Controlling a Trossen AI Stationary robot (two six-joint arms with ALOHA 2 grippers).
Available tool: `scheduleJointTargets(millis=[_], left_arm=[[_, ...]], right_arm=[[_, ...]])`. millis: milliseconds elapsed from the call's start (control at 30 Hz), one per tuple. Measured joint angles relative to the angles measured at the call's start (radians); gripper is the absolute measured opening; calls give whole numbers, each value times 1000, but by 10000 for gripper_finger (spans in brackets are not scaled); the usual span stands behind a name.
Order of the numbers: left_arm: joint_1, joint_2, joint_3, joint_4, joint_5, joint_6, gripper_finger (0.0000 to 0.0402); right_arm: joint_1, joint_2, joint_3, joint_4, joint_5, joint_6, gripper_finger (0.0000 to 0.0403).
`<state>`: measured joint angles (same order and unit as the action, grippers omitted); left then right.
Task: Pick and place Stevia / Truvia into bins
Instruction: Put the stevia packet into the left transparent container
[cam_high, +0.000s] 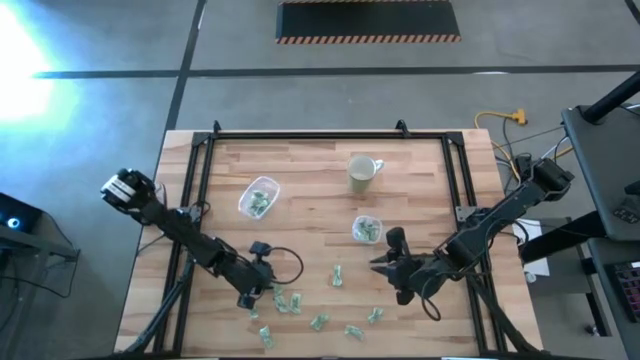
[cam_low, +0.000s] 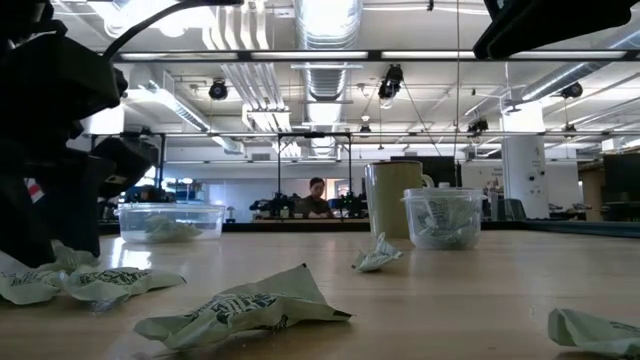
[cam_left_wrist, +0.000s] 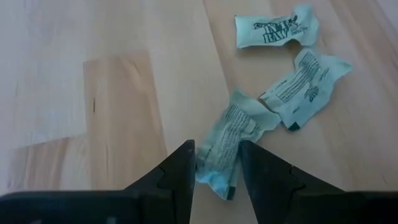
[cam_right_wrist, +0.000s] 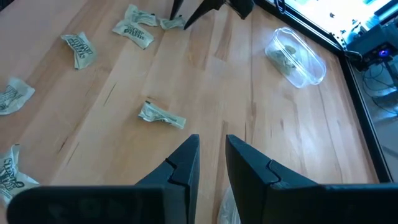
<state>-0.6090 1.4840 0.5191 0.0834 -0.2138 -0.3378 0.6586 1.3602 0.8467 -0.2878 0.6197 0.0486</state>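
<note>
1. The left gripper (cam_left_wrist: 216, 171) is down at the worktop's front-left part, its two fingers still part open around the end of one crumpled Stevia packet (cam_left_wrist: 225, 146) – not gripped yet. Risk: the packet slides out on lifting, because so little of it sits between the pads.
2. Two neighbouring packets (cam_left_wrist: 305, 87) lie just beside this one, one touching it. They could be dragged along or flicked off the front edge.
3. The right gripper (cam_right_wrist: 211, 155) hovers near the worktop's front-right part, fingers slightly apart and empty, above bare wood. A lone packet (cam_right_wrist: 161, 116) lies ahead of it.
4. The wide bin (cam_high: 259, 197) sits left of centre, the small bin (cam_high: 367, 229) right of centre – both already hold packets. A light packet may miss or cling to a finger on release.
5. The mug (cam_high: 361, 174) stands near the back edge; a careless swing could knock it.
</note>
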Motion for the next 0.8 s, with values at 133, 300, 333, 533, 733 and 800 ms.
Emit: scheduleJointTargets(millis=[133, 300, 333, 533, 733, 800], left_arm=[[-1, 9, 0, 2, 0, -11, 111], [-1, 8, -1, 0, -2, -23, 92], [-1, 8, -1, -1, -2, -23, 86], [0, 6, -1, -6, -1, -23, 48], [0, 0, 3, -17, 2, -22, 23], [0, -12, 3, -21, 1, -17, 19]], right_arm=[[0, 0, 0, 0, 0, 2, 68], [0, 0, 0, 0, 0, 4, 68], [0, 0, 0, 0, 0, 4, 68], [0, 0, 0, 0, 0, 4, 68], [0, 0, 0, 0, 0, 4, 68], [0, 0, 0, 0, 0, 4, 68]])
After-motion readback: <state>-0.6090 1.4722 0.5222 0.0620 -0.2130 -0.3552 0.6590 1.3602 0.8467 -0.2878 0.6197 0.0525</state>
